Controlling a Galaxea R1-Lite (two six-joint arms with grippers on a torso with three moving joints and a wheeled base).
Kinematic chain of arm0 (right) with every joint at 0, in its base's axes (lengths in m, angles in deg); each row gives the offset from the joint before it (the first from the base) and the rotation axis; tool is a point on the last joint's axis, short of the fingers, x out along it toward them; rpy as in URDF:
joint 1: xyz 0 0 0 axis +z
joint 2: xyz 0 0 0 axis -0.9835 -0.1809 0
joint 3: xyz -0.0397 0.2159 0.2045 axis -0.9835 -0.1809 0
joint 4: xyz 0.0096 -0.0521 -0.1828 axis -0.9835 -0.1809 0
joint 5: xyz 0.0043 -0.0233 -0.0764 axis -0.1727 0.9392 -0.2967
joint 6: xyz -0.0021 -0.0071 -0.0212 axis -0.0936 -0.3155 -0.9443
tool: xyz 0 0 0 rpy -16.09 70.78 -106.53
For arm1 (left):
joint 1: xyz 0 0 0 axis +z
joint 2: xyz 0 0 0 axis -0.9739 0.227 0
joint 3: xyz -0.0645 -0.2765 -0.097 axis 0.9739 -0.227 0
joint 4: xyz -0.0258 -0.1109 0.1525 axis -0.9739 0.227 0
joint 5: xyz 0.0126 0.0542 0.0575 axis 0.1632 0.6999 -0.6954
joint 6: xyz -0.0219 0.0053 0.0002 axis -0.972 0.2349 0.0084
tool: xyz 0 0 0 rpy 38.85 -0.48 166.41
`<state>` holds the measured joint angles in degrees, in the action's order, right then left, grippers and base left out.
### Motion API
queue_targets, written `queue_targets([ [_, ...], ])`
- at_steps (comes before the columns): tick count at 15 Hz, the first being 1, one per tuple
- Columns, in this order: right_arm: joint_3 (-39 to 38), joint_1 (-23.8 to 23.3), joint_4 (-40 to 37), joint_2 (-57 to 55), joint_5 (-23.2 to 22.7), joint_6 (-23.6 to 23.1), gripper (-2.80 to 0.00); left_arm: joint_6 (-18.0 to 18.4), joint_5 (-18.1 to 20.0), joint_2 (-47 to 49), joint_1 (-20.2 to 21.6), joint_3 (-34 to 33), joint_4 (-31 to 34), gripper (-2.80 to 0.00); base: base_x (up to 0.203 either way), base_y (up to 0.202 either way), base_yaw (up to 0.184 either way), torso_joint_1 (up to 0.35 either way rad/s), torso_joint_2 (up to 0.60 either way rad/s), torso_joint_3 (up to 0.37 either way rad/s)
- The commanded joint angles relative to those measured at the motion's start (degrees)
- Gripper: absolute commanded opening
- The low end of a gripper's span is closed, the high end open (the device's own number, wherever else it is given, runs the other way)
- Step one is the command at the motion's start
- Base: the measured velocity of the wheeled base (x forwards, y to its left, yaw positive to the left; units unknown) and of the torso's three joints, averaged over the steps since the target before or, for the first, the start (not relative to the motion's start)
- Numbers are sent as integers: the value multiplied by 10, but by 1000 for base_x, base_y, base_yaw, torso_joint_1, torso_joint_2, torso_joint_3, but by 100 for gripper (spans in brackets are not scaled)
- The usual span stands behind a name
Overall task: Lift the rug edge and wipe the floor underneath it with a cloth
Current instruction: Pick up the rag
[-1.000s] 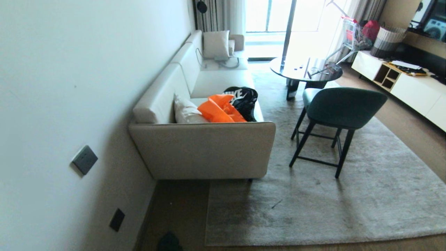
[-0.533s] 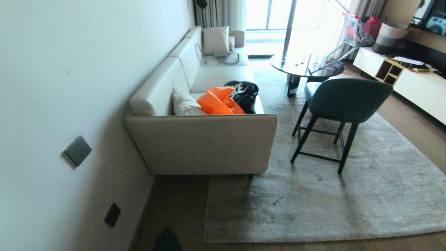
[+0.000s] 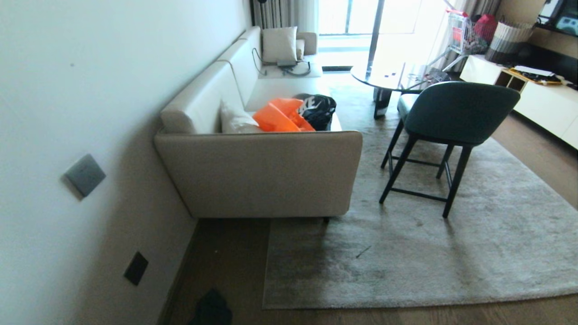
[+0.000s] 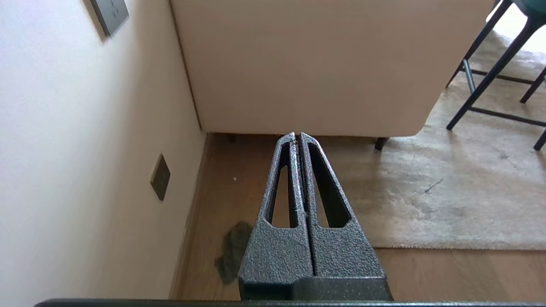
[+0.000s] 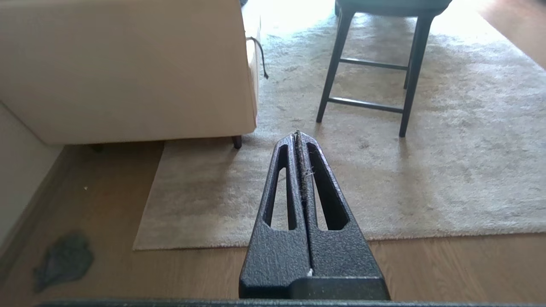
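Both grippers hang over the floor [image 5: 426, 273], left gripper [image 4: 297, 135] and right gripper [image 5: 297, 134] each with jaws pressed together, holding nothing. Nearest, the cloth [image 5: 64, 260] lies crumpled on bare planks by the wall [image 3: 67, 90], apart from the rug edge [image 5: 140, 243]. That corner lies flat. Beyond it, the sofa [image 3: 262, 176], then the chair [image 3: 451, 117] standing on the rug.

rug edge [image 3: 343, 303] flat, cloth [image 3: 210, 309] on floor [image 3: 226, 266]
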<state>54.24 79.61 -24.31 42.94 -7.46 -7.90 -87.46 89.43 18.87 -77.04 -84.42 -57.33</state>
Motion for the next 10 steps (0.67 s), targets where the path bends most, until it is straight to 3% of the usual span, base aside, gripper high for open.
queue_targets([
  [1,0,0,0,-1,0,0,-280,-1,0,0,1,0,0,-280,0,0,0,-112,484,369],
  [10,0,1,0,-1,1,1,-280,-1,0,0,0,-1,0,-280,0,0,0,-62,457,393],
])
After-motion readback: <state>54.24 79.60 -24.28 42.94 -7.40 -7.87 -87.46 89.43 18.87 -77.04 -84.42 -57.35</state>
